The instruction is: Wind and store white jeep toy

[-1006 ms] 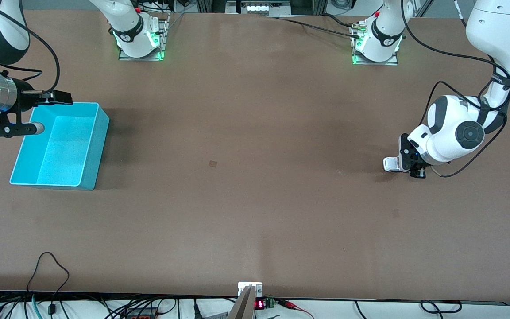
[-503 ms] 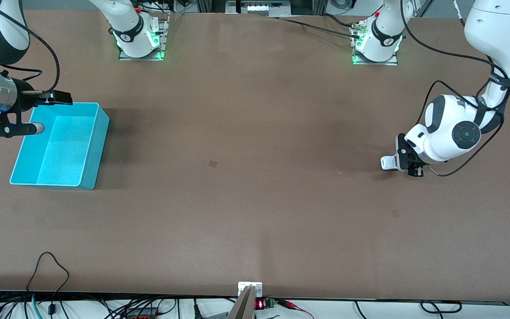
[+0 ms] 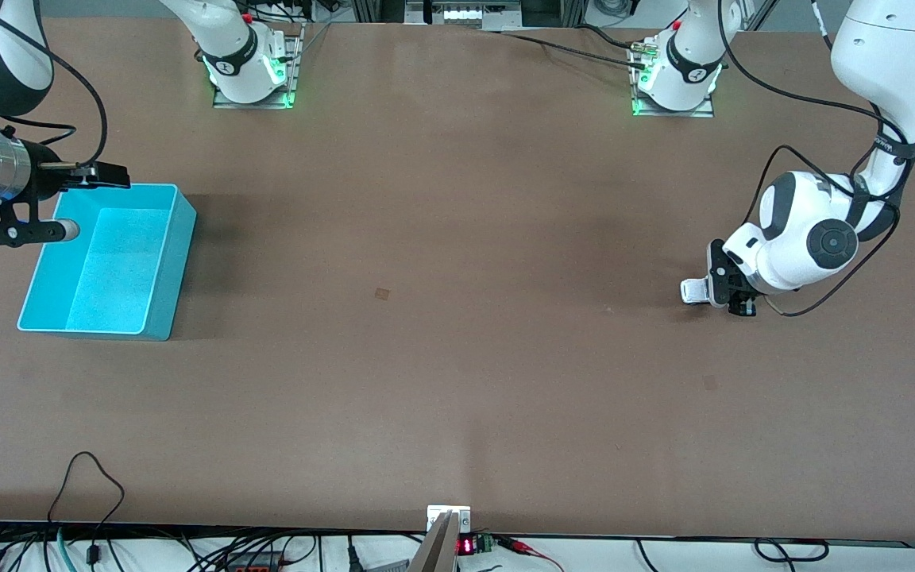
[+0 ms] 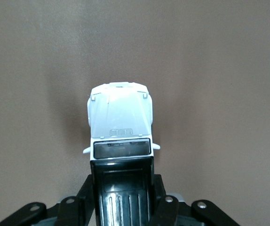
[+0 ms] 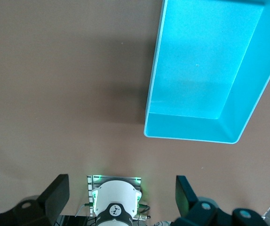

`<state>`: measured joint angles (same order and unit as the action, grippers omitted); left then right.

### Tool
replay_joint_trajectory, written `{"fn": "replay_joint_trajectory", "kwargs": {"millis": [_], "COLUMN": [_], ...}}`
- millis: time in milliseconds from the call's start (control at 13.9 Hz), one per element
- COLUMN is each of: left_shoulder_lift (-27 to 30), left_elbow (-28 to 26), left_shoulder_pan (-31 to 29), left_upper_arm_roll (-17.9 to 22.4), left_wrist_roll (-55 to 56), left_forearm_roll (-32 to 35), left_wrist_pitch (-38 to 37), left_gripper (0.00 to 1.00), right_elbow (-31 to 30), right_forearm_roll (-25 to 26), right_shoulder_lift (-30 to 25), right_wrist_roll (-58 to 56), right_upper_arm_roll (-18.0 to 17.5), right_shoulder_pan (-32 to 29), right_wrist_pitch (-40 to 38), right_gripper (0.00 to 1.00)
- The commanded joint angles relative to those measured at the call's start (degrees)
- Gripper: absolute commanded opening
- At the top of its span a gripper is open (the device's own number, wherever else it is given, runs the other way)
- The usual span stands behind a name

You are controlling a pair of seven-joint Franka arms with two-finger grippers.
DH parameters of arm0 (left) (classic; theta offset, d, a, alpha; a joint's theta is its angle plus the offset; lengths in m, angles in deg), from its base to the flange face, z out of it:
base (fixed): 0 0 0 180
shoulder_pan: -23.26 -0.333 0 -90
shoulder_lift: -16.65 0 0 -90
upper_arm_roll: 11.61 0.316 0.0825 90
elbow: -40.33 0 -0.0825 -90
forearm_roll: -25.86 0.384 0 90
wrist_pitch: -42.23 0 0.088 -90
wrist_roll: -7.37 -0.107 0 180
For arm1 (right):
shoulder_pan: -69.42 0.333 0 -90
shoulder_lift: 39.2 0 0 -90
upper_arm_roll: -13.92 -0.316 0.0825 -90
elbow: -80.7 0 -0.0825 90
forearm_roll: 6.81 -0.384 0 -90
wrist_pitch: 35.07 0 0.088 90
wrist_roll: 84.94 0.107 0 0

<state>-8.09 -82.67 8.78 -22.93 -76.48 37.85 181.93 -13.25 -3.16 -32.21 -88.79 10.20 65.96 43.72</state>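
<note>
The white jeep toy [image 3: 692, 291] stands on the table toward the left arm's end. My left gripper [image 3: 716, 292] is low over the table and shut on the jeep's black roof end. In the left wrist view the jeep [image 4: 120, 117] shows its white hood and dark windscreen, with its roof between the fingers of my left gripper [image 4: 122, 190]. The turquoise bin [image 3: 179, 238] lies at the right arm's end with nothing in it. My right gripper [image 3: 86, 203] hovers open over the bin's edge; it also shows in the right wrist view [image 5: 121, 197], below the bin [image 5: 191, 129] in the picture.
The two arm bases [image 3: 251, 67] [image 3: 676, 75] stand along the table's edge farthest from the front camera. A small dark mark [image 3: 382, 294] is on the brown table between bin and jeep. Cables hang along the edge nearest the front camera.
My left gripper has slid a little toward the right arm's end of the table with the jeep in it. The right arm has not moved.
</note>
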Motion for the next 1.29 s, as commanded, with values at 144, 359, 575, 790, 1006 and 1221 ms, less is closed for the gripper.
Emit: {"fn": "replay_joint_trajectory", "kwargs": {"millis": [144,359,575,790,1006,1221], "left_shoulder_lift": [-2.41,-2.68,-3.55,-4.17,-4.61,-4.61], "left_elbow": [0.22,0.39,0.66,0.83,0.92,1.01], "left_shoulder_pan": [-0.73,-1.95,-3.62,-5.03,-6.87,-8.37], "left_upper_arm_roll": [-0.54,-0.54,-0.54,-0.54,-0.45,-0.54], "left_wrist_roll": [0.00,-0.35,-0.53,-3.77,-4.92,-5.62], "left_forearm_roll": [0.67,1.11,1.37,1.37,3.29,5.59], "left_wrist_pitch": [-0.05,0.04,0.39,1.44,1.45,1.45], "left_gripper": [0.24,0.24,0.24,0.24,0.24,0.24], "right_elbow": [1.05,1.05,1.05,1.05,1.05,1.05], "right_forearm_roll": [-0.40,-0.40,-0.40,-0.57,-0.57,-0.57], "right_shoulder_lift": [0.39,0.39,0.39,0.39,0.39,0.39], "right_wrist_roll": [-0.89,-0.81,-0.80,-0.80,-0.80,-0.72], "right_upper_arm_roll": [-0.31,-0.31,-0.31,-0.31,-0.31,-0.31], "right_shoulder_pan": [-0.49,-0.49,-0.49,-0.49,-0.49,-0.49], "right_wrist_pitch": [-1.10,-1.10,-1.10,-0.92,-1.01,-0.92], "right_gripper": [1.00,1.00,1.00,1.00,1.00,1.00]}}
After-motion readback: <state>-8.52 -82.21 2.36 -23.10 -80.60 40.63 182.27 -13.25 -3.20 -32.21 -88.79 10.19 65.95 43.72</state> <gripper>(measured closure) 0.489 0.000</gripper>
